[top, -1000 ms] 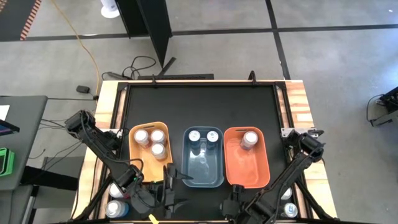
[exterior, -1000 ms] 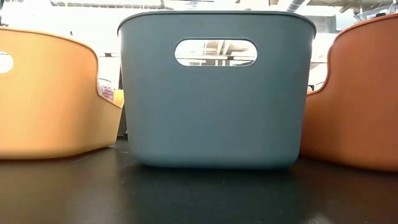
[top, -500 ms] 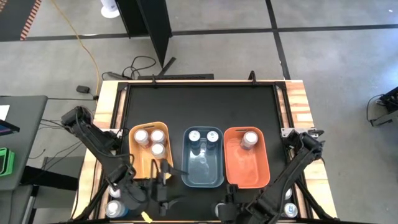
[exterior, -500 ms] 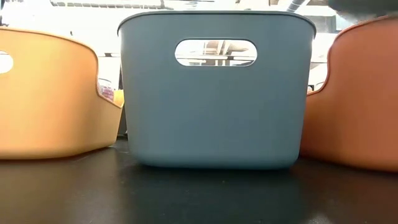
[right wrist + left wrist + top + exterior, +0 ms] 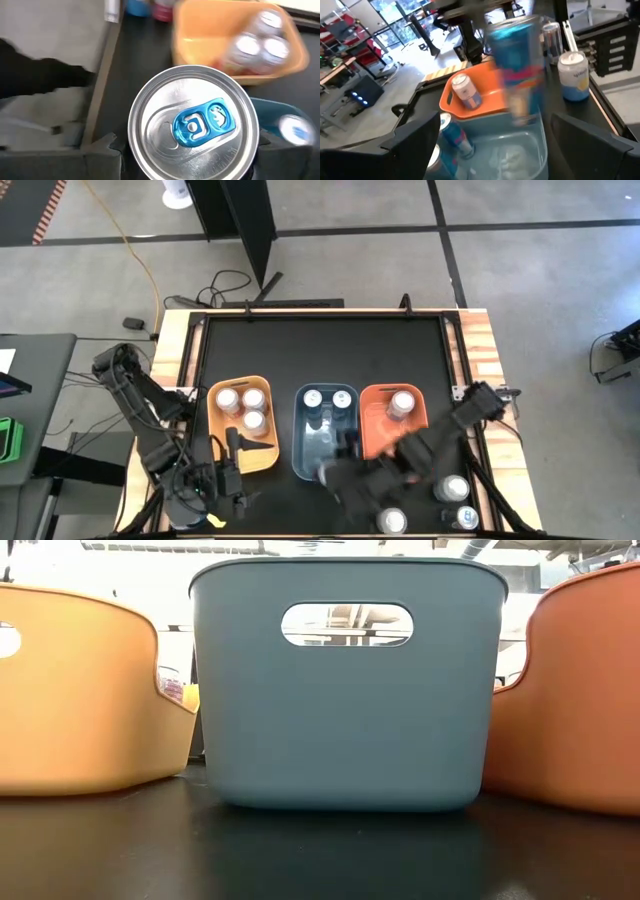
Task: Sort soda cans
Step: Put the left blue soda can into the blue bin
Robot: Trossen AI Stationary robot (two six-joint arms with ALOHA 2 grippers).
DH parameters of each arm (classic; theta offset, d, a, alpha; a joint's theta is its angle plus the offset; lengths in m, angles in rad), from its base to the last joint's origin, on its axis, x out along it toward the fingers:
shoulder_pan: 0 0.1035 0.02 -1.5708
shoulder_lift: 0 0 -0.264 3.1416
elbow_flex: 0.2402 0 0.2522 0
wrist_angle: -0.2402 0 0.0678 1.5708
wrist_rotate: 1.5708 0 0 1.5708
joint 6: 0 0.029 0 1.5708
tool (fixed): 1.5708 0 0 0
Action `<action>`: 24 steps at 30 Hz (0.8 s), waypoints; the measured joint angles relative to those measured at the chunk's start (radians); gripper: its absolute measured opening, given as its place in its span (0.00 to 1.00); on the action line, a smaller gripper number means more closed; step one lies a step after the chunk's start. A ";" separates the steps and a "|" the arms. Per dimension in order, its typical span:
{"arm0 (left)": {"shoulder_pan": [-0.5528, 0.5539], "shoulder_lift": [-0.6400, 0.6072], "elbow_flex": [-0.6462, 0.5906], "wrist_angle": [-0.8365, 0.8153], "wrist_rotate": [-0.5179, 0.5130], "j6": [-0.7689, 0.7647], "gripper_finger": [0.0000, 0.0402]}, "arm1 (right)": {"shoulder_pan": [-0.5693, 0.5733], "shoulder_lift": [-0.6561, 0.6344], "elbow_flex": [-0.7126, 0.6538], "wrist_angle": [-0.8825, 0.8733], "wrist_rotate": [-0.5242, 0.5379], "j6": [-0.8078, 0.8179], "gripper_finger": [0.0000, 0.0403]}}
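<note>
While the far strip of the tabletop (image 5: 320,350) lies bare, three bins crowd its middle.
The right gripper (image 5: 335,475), over the blue bin's (image 5: 300,465) near rim, grips a can (image 5: 194,122) upright between part-closed fingers; the left gripper (image 5: 232,470) hangs wide open and empty by the near left corner.

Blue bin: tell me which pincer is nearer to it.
Right. The right pincer, holding a can, is at the blue bin, by its near edge. The left pincer is by the yellow bin, farther away.
</note>
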 joint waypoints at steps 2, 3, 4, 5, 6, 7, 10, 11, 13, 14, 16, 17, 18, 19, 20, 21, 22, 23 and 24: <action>-0.011 0.000 0.000 -0.033 -0.001 -0.028 0.93 | -0.062 0.000 0.000 -0.023 -0.011 -0.015 0.55; -0.017 0.000 0.000 -0.045 -0.001 -0.039 0.93 | -0.091 0.000 -0.005 -0.037 -0.020 -0.021 0.55; -0.024 0.000 0.000 -0.056 -0.004 -0.050 0.93 | -0.121 0.000 -0.012 -0.049 -0.027 -0.022 0.55; -0.033 0.000 0.000 -0.067 -0.009 -0.059 0.93 | -0.150 0.000 -0.028 -0.048 -0.038 -0.024 0.55; -0.042 0.000 0.000 -0.073 -0.023 -0.062 0.93 | -0.176 -0.001 -0.044 -0.042 -0.051 -0.031 0.55; -0.054 0.000 0.000 -0.075 -0.037 -0.062 0.93 | -0.200 -0.001 -0.060 -0.036 -0.065 -0.038 0.55; -0.093 0.000 0.000 -0.099 -0.096 -0.076 0.93 | -0.253 0.000 -0.129 0.023 -0.096 -0.052 0.55; -0.109 0.000 0.000 -0.113 -0.117 -0.088 0.93 | -0.267 0.000 -0.152 0.055 -0.127 -0.057 0.55; -0.139 0.000 0.000 -0.151 -0.165 -0.127 0.93 | -0.287 0.000 -0.198 0.105 -0.162 -0.058 0.55; -0.154 0.000 0.000 -0.172 -0.184 -0.154 0.93 | -0.296 0.000 -0.219 0.118 -0.169 -0.058 0.55; -0.180 0.000 -0.001 -0.227 -0.218 -0.211 0.93 | -0.306 0.000 -0.267 0.159 -0.183 -0.052 0.55; -0.192 0.000 -0.001 -0.251 -0.237 -0.241 0.93 | -0.310 0.000 -0.285 0.177 -0.185 -0.046 0.55; -0.202 0.000 -0.001 -0.275 -0.255 -0.266 0.93 | -0.315 0.001 -0.302 0.187 -0.186 -0.041 0.55; -0.210 0.000 -0.001 -0.300 -0.271 -0.292 0.93 | -0.317 0.001 -0.320 0.195 -0.186 -0.035 0.55; -0.216 0.000 -0.001 -0.319 -0.278 -0.315 0.93 | -0.321 0.001 -0.340 0.212 -0.186 -0.031 0.55; -0.220 0.000 -0.001 -0.337 -0.280 -0.336 0.93 | -0.323 0.000 -0.357 0.235 -0.186 -0.025 0.55; -0.221 0.000 -0.001 -0.350 -0.280 -0.352 0.93 | -0.325 0.000 -0.374 0.260 -0.188 -0.022 0.55; -0.221 0.000 -0.001 -0.359 -0.280 -0.366 0.93 | -0.328 0.001 -0.389 0.275 -0.191 -0.020 0.55; -0.221 0.000 -0.001 -0.364 -0.281 -0.376 0.93 | -0.330 0.001 -0.406 0.287 -0.191 -0.016 0.55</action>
